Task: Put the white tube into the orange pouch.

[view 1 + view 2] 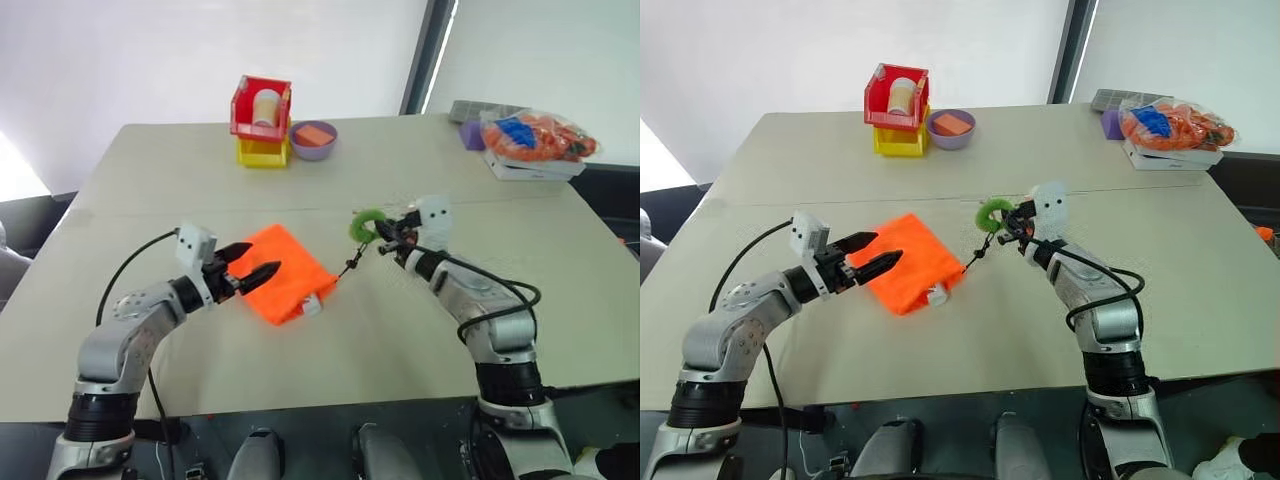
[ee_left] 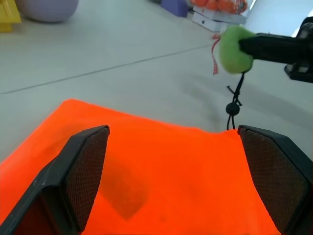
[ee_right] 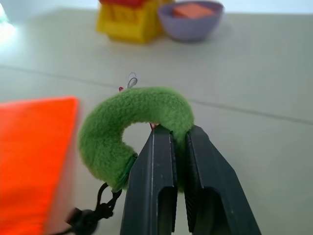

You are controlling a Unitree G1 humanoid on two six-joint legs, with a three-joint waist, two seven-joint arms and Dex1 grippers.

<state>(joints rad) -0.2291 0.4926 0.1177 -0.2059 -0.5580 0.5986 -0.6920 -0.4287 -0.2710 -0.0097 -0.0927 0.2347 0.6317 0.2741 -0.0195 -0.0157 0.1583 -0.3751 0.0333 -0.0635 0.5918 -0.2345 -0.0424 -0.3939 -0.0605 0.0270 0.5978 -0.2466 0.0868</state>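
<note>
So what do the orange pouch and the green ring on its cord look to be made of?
The orange pouch looks like thin woven fabric, matte: it lies flat with soft creases and no shine. The green ring looks like fuzzy fleece or plush, its surface visibly napped; what is inside it cannot be told. The right hand is shut on it.

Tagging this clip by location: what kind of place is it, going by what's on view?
Likely an indoor lab or test room set up for tabletop manipulation: a plain beige table against a bare white wall, with staged props such as stacked red and yellow bins, a purple bowl and a bag of orange items.
</note>
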